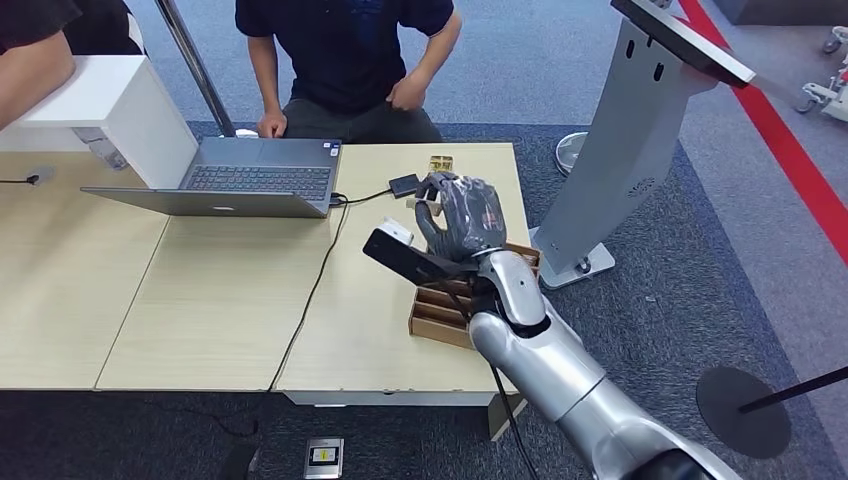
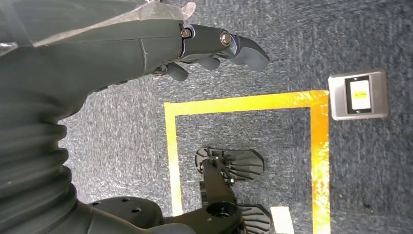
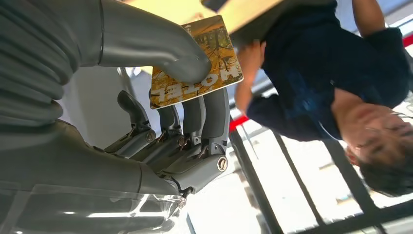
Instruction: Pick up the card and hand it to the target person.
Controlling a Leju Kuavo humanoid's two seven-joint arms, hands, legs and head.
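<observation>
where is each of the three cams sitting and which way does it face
Head view: high on the body, looking down at the table; the silver right arm reaches in, right hand raised.
Left wrist view: behind the hanging left hand, facing carpet and yellow tape.
Right wrist view: behind the right hand, which pinches the card, facing the person.
Shared: head and right wrist views show this person.

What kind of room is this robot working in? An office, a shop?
Probably an office-like demo or test space. There is grey carpet with red tape, pale wooden tables with an open laptop, and a standing kiosk. A seated person faces the right hand, which holds a card.
</observation>
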